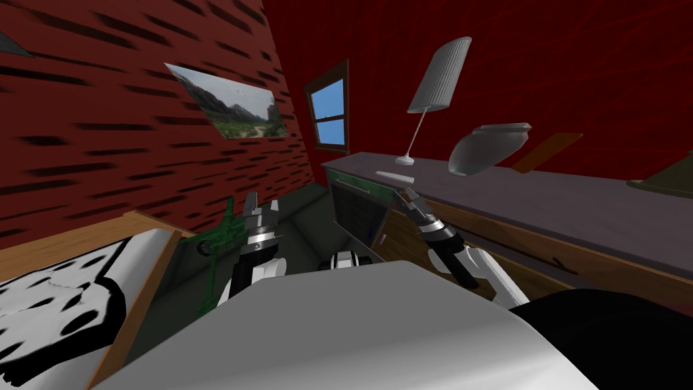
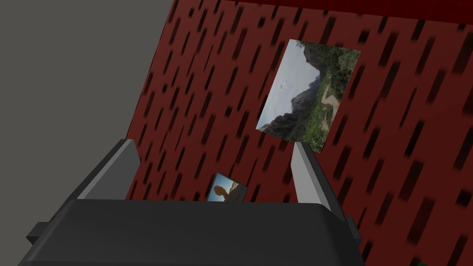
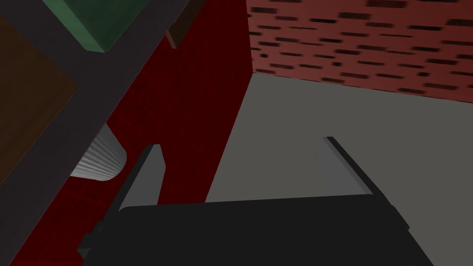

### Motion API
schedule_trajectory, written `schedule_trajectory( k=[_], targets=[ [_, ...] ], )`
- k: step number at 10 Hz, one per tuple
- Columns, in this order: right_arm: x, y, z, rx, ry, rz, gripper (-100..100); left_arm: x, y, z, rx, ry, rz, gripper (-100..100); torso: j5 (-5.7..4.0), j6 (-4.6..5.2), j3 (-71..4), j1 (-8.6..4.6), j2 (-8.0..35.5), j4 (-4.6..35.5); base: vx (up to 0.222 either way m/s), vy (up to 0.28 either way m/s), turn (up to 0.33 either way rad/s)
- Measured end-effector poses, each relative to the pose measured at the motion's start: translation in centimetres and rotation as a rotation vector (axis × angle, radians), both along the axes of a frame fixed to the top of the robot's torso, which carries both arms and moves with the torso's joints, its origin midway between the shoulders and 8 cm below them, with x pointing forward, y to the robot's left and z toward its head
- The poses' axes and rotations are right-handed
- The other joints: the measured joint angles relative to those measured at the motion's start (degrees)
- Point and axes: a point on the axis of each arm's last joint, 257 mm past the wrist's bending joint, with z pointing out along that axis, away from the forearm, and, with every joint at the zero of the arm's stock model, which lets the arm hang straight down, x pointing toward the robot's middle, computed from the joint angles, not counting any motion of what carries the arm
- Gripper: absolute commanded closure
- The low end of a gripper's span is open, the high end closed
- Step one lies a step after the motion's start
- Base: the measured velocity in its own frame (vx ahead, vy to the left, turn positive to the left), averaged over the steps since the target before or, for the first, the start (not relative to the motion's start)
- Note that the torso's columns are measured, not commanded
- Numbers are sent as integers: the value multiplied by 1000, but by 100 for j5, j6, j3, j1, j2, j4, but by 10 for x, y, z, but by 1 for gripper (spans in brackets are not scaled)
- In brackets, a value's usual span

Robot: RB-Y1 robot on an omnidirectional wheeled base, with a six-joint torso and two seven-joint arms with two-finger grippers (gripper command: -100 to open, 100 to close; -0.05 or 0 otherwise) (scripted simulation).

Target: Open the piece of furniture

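Long cabinet [image 1: 575, 203], grey top, stands along dark red wall. Right gripper [image 1: 407, 196] at its front edge near window-end corner, beside green panel [image 1: 355, 183]; fingers wide, empty. Left gripper [image 1: 263, 202] raised well apart, fingers wide, empty. Lamp [image 1: 443, 71] near same corner.

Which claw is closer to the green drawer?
Right. The right claw is at one end of the green drawer; the left claw hangs apart, toward the brick wall.

Green drawer [image 1: 350, 180], grey sideboard top [image 1: 541, 200]
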Motion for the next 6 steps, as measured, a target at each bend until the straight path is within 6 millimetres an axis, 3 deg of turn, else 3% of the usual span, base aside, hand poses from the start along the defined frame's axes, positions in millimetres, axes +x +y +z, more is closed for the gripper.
schedule_trajectory(
  k=[6],
  targets=[
    [-2, -6, -19, -251, 30, -63, -100, 0, 0, 0, 0, 0, 0, 0, 0, 0, -1, 0, -2, 0, 4, 32, 73]
  ],
)
